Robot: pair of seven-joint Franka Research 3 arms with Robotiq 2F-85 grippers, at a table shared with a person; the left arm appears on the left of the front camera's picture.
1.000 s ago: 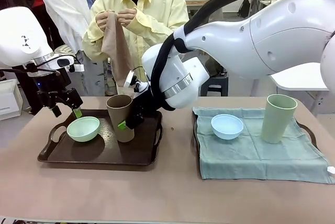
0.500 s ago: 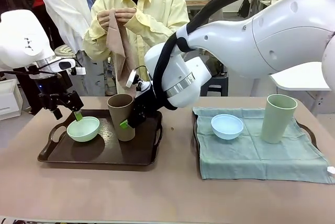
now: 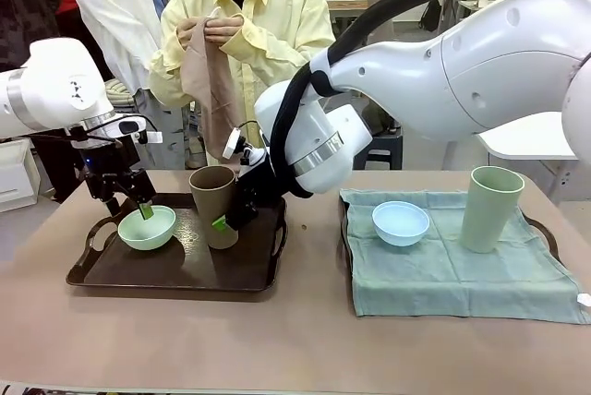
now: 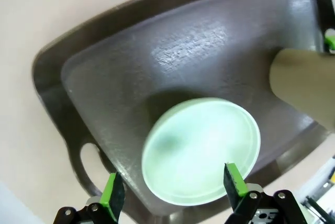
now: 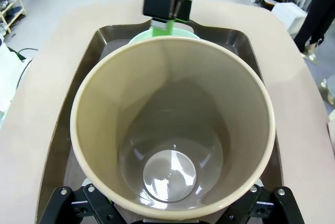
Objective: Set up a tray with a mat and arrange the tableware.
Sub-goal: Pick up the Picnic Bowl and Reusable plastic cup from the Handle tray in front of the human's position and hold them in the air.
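Left end effector (image 3: 140, 209) is released, jaws spread, and sits low over the mint green bowl (image 3: 147, 227). In your left wrist view one pad overlaps the bowl's rim and the other is outside it, over the tray edge. The bowl sits in the dark tray (image 3: 175, 273) at the left of the table (image 3: 295, 344).

Right end effector (image 3: 220, 221) has reached across and is also released, with fingers wide on either side of the brown tumbler (image 3: 213, 203). The tumbler stands on the same tray just beside the bowl. Can't tell whether the pads touch it.

On the right, the light blue bowl (image 3: 401, 222) and pale green tumbler (image 3: 491, 208) stand apart on a green mat (image 3: 443, 280). The mat covers a second tray (image 3: 550, 234).

At the far side, the person's hands (image 3: 203, 30) hold up a brown cloth (image 3: 211, 90).
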